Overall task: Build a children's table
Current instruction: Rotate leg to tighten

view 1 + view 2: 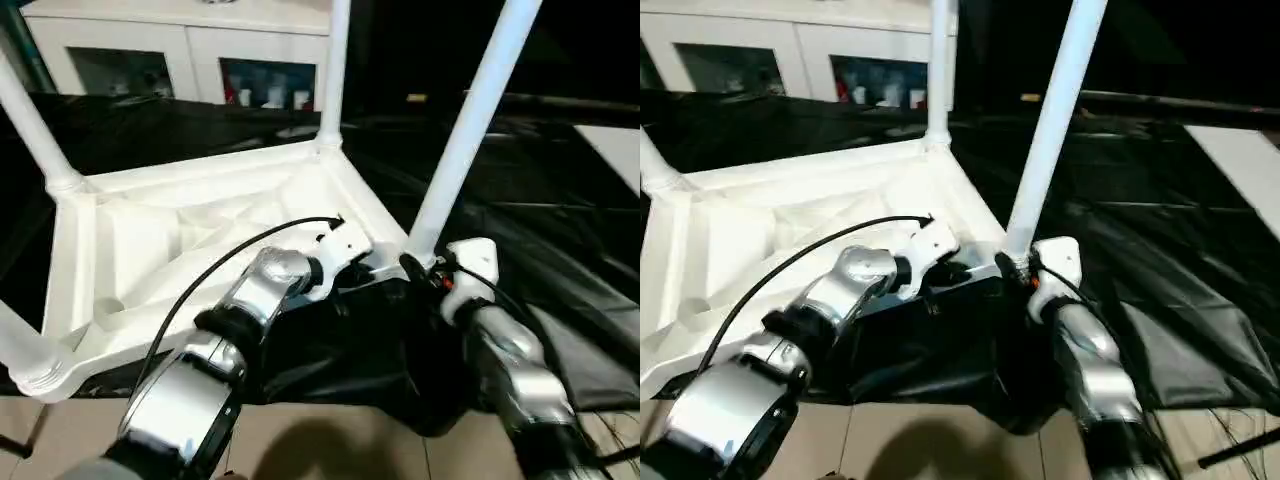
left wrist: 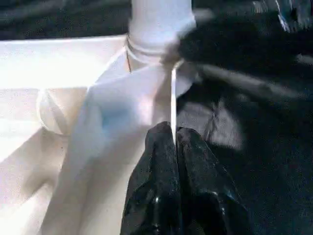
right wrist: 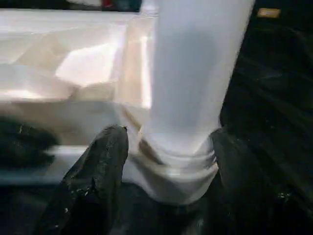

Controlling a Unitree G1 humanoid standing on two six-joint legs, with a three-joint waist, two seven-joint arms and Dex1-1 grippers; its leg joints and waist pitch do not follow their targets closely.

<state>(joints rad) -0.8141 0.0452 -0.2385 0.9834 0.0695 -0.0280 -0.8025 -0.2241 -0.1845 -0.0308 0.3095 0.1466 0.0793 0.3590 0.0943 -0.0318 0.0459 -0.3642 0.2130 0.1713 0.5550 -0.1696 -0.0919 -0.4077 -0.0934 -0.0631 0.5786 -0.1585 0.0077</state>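
White table upturned; left jaws pinch its rim, right jaws straddle a leg.

Silver forearms, white wrist housings, black cables, glossy black fingers

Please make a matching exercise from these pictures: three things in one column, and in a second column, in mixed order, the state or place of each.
Things:
1. left gripper
2. right gripper
3. cabinet

States or places:
A. fingers on both sides of the base of a leg
B. behind the work table
C. shut on the thin rim of the tabletop

Pairs: 1-C, 2-A, 3-B
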